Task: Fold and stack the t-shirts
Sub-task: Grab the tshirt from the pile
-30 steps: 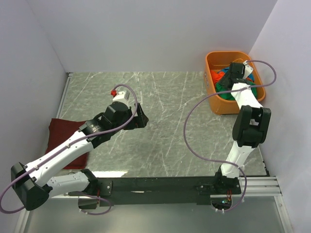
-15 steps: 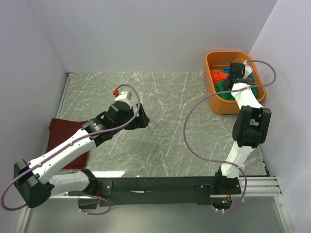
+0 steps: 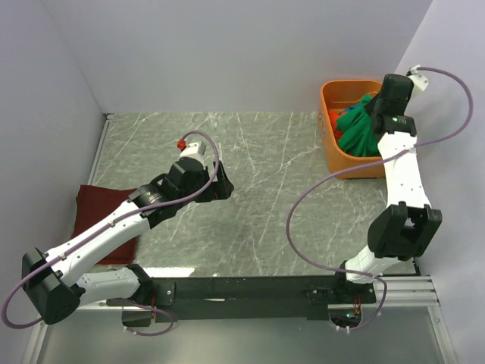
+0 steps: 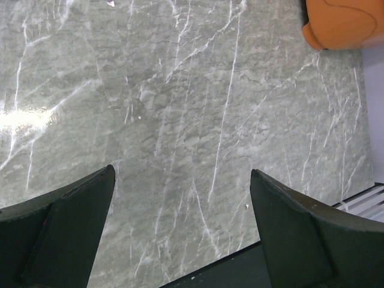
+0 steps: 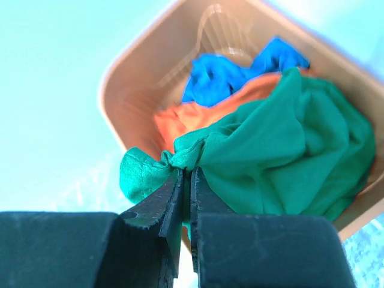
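The green t-shirt (image 3: 359,133) has come up out of the orange tub (image 3: 327,130) since the earlier frame, when it lay low in the tub with the right arm bent down over it. It now hangs as a bunched rope of cloth whose lower end trails back into the tub. Its long axis runs from the tub floor up to the right pincer (image 3: 377,107).

The wrist view shows that pincer pressed together on a gathered fold at the shirt's edge (image 5: 180,157). The rest of the cloth falls away from the jaws and covers most of an orange t-shirt (image 5: 198,114) and a blue t-shirt (image 5: 231,71) left in the tub.

The right arm is the one on the shirt. The left pincer (image 4: 183,174) stands spread wide with nothing in it, over bare surface (image 3: 265,152) well apart from the tub. A maroon t-shirt (image 3: 95,205) lies flat at the left edge of the surface, partly under the left arm.

Open surface lies to the left of the tub. The trailing end probably has to clear the tub wall before the shirt can go that way.
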